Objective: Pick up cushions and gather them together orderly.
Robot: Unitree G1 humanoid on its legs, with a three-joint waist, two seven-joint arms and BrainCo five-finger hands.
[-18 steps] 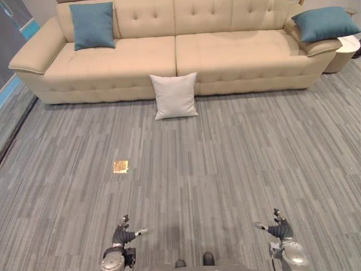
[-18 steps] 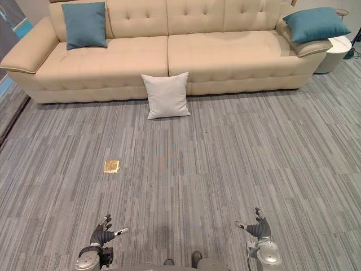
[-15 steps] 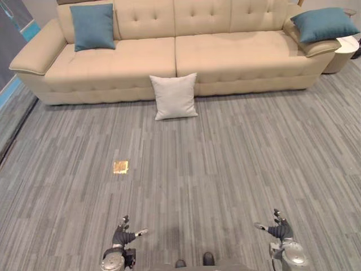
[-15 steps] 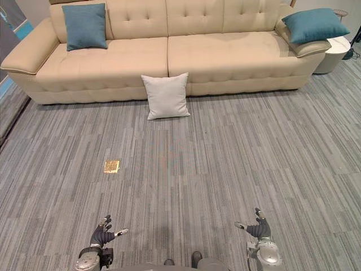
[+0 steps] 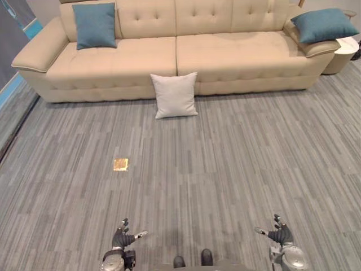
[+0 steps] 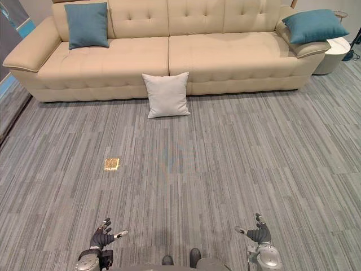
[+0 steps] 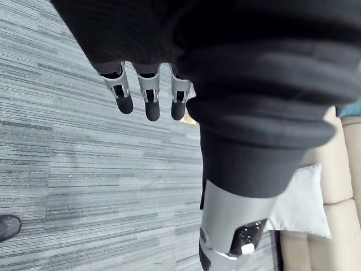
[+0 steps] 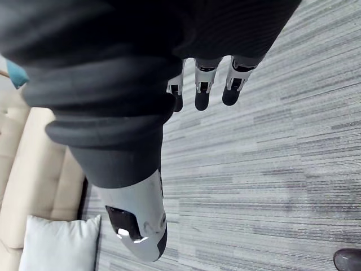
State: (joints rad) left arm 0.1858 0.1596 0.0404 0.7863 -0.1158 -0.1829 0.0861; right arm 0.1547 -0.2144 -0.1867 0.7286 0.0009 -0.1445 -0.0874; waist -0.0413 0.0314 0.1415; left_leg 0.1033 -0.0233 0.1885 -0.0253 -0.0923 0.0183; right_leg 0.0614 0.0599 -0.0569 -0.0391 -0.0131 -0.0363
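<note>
White cushion (image 5: 175,95), floor (image 5: 237,164), at sofa (image 5: 225,53) front: we judge it soft, light; grip its sides. Left robot hand (image 5: 121,239), right robot hand (image 5: 278,235): fingers spread, empty

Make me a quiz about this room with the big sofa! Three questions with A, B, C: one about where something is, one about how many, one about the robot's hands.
1. Where is the white cushion?
A. on the floor against the sofa front
B. on the sofa seat
C. in a hand

2. How many cushions are teal?
A. one
B. two
C. four

3. How are the left hand and right hand?
A. curled round a cushion
B. pressed on the floor
C. open and empty

Answers:
1 A: it stands on the floor touching the sofa's base.
2 B: the left teal cushion leans on the backrest, the right teal cushion lies on the armrest.
3 C: fingers straight, nothing held.
</note>
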